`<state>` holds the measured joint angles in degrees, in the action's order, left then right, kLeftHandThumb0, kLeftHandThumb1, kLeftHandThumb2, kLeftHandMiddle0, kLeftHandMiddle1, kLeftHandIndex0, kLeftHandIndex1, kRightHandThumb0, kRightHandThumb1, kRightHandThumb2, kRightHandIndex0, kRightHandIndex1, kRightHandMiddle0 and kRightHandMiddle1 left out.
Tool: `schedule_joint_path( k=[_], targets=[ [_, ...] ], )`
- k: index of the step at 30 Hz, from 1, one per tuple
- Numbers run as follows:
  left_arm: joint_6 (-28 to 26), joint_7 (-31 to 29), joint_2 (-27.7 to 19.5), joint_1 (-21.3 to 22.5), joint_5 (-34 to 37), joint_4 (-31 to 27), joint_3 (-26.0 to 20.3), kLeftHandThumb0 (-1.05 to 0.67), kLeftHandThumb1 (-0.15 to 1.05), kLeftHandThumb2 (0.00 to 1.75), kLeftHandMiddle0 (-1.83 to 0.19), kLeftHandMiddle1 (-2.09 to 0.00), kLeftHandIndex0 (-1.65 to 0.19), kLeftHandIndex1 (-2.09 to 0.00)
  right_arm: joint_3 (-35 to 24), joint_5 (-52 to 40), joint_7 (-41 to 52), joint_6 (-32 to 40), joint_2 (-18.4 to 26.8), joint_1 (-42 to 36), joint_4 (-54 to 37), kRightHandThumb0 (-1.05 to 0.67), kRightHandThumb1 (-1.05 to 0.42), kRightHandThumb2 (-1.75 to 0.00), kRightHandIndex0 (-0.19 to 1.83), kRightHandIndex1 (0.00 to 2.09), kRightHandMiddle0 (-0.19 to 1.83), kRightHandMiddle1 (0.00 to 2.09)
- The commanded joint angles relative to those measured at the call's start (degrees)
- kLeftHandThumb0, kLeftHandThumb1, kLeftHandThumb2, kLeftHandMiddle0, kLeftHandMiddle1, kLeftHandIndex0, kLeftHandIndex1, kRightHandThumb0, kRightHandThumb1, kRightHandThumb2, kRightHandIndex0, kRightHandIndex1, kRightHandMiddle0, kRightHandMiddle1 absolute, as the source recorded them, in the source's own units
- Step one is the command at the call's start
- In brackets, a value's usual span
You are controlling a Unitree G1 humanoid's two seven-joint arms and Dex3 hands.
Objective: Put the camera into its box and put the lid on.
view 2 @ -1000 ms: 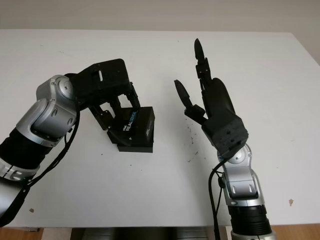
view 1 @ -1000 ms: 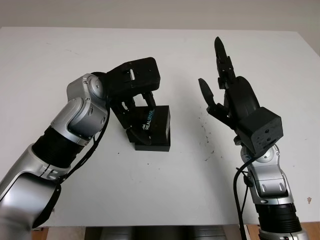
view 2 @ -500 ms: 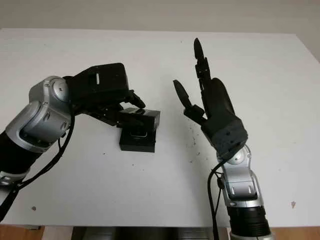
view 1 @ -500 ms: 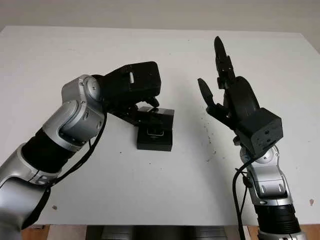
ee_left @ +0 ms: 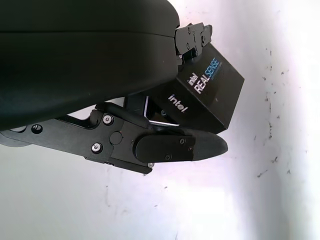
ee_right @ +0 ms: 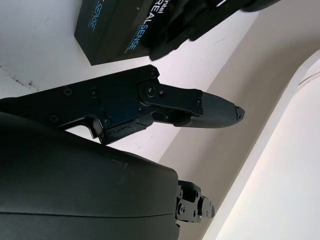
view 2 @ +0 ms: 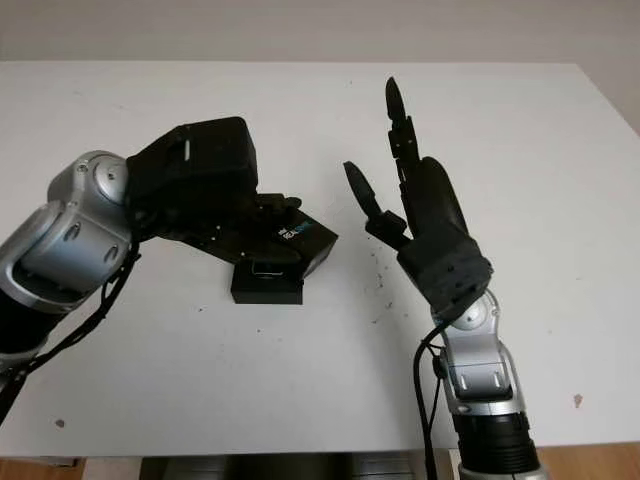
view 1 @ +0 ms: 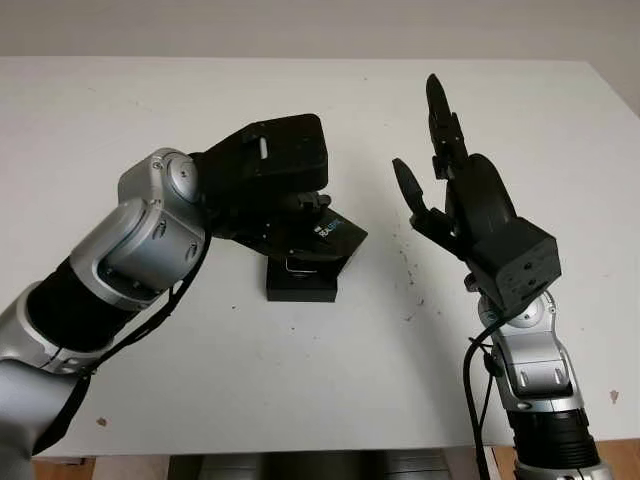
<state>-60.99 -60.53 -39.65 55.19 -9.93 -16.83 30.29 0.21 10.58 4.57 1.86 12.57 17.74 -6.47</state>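
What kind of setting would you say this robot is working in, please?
Probably a lab or test bench: a bare white table against a plain wall, with only a black Intel RealSense box on it. The left hand is open around the box lid, which rests tilted on the box, and the right hand is raised, open.

A white table (view 1: 300, 390) bearing small dark specks (view 1: 418, 300), a pale wall beyond it

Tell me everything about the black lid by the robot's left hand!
The lid is a black, boxy cover that looks like cardboard, printed "intel REALSENSE" in white and blue. The left hand is spread open around it, and it rests tilted on the open black box near the middle of the white table. It isn't seated on the box yet.
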Motion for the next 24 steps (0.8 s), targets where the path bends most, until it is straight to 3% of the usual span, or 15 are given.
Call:
schedule_joint_path(
  k=[1,3,7,11,12,15,17,20,21,24],
  targets=[
    [1.32,-1.25,-1.63,1.14,1.25,-2.43,-0.31,-0.55,1.05,0.38,0.04,-0.23,0.04,-0.17,0.10,0.49,-0.29,-0.73,0.46,0.00,0.18,-0.72,-1.05,-0.55,-0.10,0.07,-0.11,0.06],
    [1.78,-2.15,-3.19,0.96,3.01,-3.46,-1.24,-0.56,1.05,0.40,0.13,-0.30,0.14,-0.25,0.20,0.88,-0.34,-0.64,0.53,0.05,0.20,-0.72,-1.05,-0.55,-0.10,0.07,-0.11,0.06],
    [1.08,-3.42,-6.95,1.24,4.78,-5.87,-0.93,-0.56,1.05,0.42,0.19,-0.04,0.19,-0.02,0.16,1.17,-0.13,0.03,0.59,0.10,0.13,-0.73,-1.05,-0.56,-0.09,0.07,-0.10,0.06],
    [0.89,-4.71,-10.35,1.85,5.29,-7.75,-0.08,-0.56,1.05,0.39,0.18,-0.01,0.19,0.00,0.21,1.48,0.24,-0.10,1.06,0.10,0.21,-0.72,-1.05,-0.56,-0.09,0.07,-0.10,0.06],
    [3.74,-4.92,-11.34,1.22,5.13,-8.16,-0.49,-0.56,1.05,0.39,0.19,0.00,0.19,0.00,0.26,1.72,0.20,0.17,1.12,0.08,0.04,-0.72,-1.05,-0.56,-0.09,0.07,-0.10,0.06],
    [24.90,-4.45,-17.33,-2.63,0.37,-8.86,-1.42,-0.57,1.05,0.42,0.19,0.00,0.19,0.00,0.23,1.86,0.11,0.03,1.06,0.02,0.05,-0.72,-1.05,-0.57,-0.08,0.07,-0.10,0.06],
    [36.26,-4.59,-20.20,-3.88,-3.32,-7.88,-1.34,-0.57,1.05,0.43,0.18,-0.02,0.17,-0.01,0.24,1.95,0.15,-0.47,1.21,0.02,0.29,-0.72,-1.05,-0.57,-0.08,0.07,-0.09,0.06],
    [60.27,3.11,-26.69,-6.87,-20.93,-7.19,0.79,-0.66,1.05,0.49,0.09,-0.06,0.10,-0.05,0.26,1.87,0.34,-0.28,1.25,-0.05,0.22,-0.72,-1.05,-0.57,-0.07,0.07,-0.09,0.06],
    [66.12,6.77,-27.99,-7.70,-27.60,-7.04,1.28,-0.67,1.05,0.52,0.10,-0.06,0.11,-0.05,0.30,2.03,0.35,-0.21,1.34,-0.09,0.19,-0.73,-1.05,-0.57,-0.07,0.07,-0.08,0.06],
    [75.48,12.03,-28.34,-9.31,-40.02,-6.21,0.82,-0.67,1.05,0.58,0.04,-0.07,0.05,-0.08,0.36,2.54,0.28,-0.27,1.66,-0.29,0.11,-0.73,-1.05,-0.57,-0.06,0.08,-0.07,0.07]
  ],
)
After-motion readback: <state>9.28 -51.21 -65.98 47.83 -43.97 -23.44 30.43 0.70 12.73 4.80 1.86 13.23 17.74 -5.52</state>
